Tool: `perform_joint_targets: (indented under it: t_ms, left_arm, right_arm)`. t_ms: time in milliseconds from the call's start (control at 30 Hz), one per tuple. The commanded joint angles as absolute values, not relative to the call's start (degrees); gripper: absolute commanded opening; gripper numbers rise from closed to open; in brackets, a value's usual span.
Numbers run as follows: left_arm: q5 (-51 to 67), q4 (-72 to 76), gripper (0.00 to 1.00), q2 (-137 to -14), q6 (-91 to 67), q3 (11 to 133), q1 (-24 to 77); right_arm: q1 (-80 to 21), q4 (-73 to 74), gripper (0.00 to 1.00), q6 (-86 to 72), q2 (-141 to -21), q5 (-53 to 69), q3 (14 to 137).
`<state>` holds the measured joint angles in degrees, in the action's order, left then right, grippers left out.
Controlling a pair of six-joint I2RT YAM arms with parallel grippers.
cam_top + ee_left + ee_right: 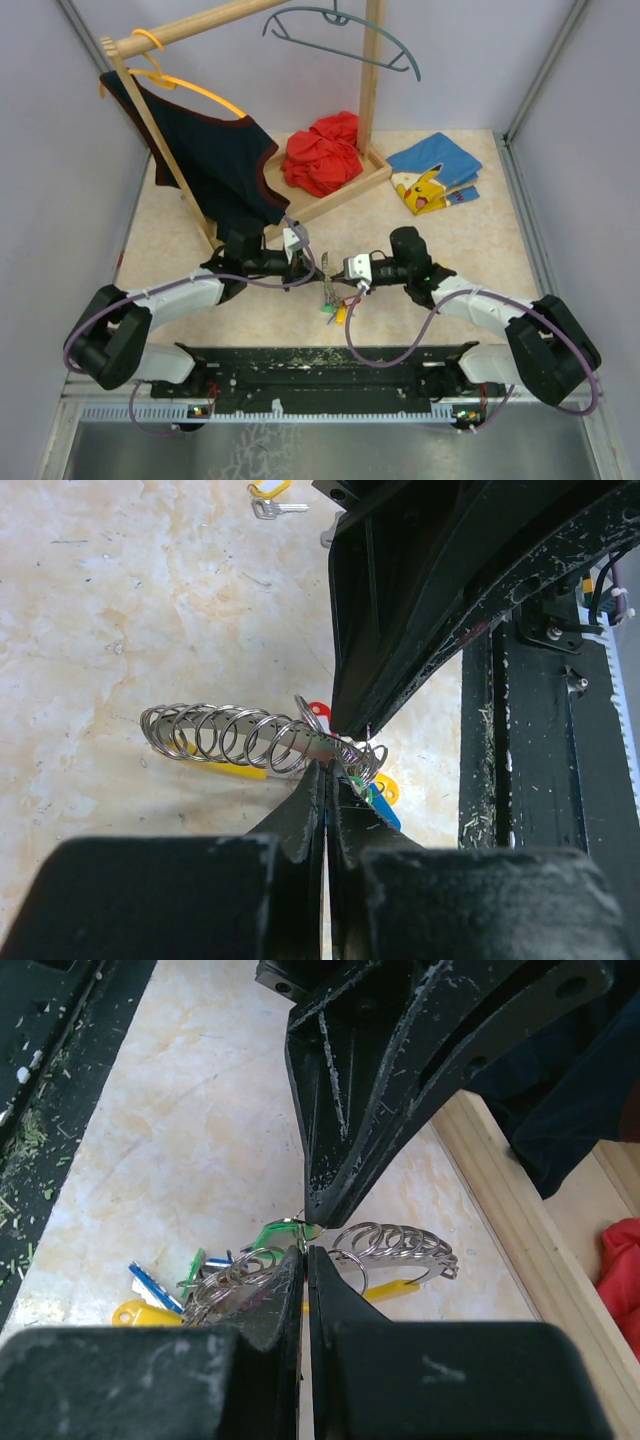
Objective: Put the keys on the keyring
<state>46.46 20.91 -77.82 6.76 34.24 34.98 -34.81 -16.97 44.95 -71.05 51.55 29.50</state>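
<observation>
The left pincer (328,772) and right pincer (305,1252), pressed together tip to tip, pinch the thin silvery coiled metal keyring (225,738) by the surface's (110,600) near edge. Silvery coloured-tag keys (222,1282) bunch beneath.

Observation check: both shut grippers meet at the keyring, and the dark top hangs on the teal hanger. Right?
No: the top external view shows the dark top on the orange hanger. The shut left gripper and right gripper meet at the keyring.

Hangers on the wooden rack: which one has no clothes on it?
The grey-blue hanger at the top right is bare. The orange hanger on the left carries a dark sleeveless top.
</observation>
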Motion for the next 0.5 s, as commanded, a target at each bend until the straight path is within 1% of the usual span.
perform_joint_targets:
  t_ms: [0, 133, 333, 433, 467]
  left_arm:
    - [47.1, 25.4, 0.02, -78.5, 3.6, 32.2, 34.5]
    - [48.5, 35.0, 0.14, -79.3, -0.6, 29.5, 34.5]
    - [46.2, 43.6, 0.21, -80.3, -3.4, 26.6, 34.5]
    - [43.5, 48.4, 0.31, -79.6, -4.6, 23.9, 34.5]
    - [42.5, 49.6, 0.32, -78.8, -4.4, 22.8, 34.4]
  right_arm:
    - [-34.1, -27.1, 0.0, 39.6, -68.6, 54.9, 28.9]
    - [-34.2, -31.0, 0.0, 35.8, -70.2, 56.8, 28.7]
    - [-34.0, -34.1, 0.0, 32.8, -72.0, 55.9, 28.3]
    - [-34.0, -35.2, 0.0, 31.4, -72.9, 55.4, 28.4]
    - [-33.9, -35.2, 0.0, 31.1, -73.0, 55.0, 28.4]
